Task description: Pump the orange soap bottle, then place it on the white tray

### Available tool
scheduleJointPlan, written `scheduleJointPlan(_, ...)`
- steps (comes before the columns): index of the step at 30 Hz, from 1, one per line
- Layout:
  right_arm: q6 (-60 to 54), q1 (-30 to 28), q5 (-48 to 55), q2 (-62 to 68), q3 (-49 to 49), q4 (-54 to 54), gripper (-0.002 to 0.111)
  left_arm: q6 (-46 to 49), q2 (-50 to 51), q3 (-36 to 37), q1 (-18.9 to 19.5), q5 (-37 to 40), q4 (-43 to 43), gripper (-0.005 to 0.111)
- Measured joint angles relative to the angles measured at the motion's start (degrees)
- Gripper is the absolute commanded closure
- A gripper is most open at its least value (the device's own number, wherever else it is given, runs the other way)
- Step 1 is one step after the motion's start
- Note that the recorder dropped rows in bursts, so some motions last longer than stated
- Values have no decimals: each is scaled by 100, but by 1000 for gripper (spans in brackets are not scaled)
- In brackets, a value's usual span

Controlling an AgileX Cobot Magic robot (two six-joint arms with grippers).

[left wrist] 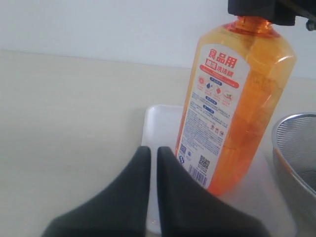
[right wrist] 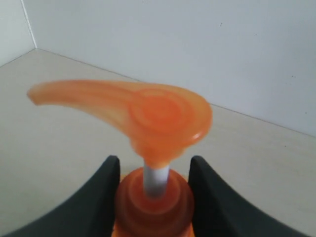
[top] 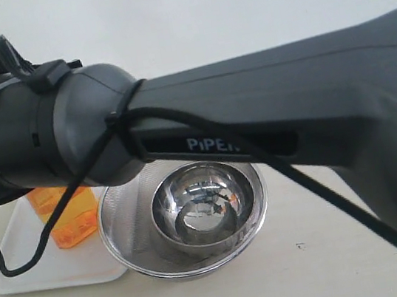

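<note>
**Orange soap bottle upright in white tray, held at the neck by the right gripper**

The right arm (top: 251,103), dark grey, crosses most of the exterior view and hides the upper bottle. Beneath it is a pale table (top: 313,266).

The white tray (top: 23,275) lies at the left of that view. Just beside it is a round steel mesh strainer (top: 124,227) with a polished steel bowl (top: 168,198) nested inside.

The orange soap bottle (left wrist: 247,113) stands upright within the tray's rim, near the strainer side. Whether its base rests on the tray floor cannot be told.

The right gripper (right wrist: 154,163) grips the bottle's orange collar, one finger on each side, below the raised pump head (right wrist: 163,116).

The left gripper (left wrist: 154,149) is short of the tray, apart from the bottle. Its jaws are drawn together with a thin slit between them and hold nothing.
</note>
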Motion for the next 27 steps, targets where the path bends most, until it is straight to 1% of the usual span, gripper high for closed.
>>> scheduleJointPlan(2,-16,0,23,0,12,0,62,0,0,0,0,0,0,102)
scheduleJointPlan(3,-16,0,23,0,12,-11,57,0,0,0,0,0,0,102)
scheduleJointPlan(4,-16,0,23,-15,12,-70,54,0,0,0,0,0,0,102)
scheduleJointPlan(13,-5,21,-115,-173,-12,-187,54,0,0,0,0,0,0,102)
scheduleJointPlan(19,-193,167,-184,-173,-12,-194,54,0,0,0,0,0,0,102)
scheduleJointPlan(27,-437,406,-962,-173,-12,-194,54,0,0,0,0,0,0,102)
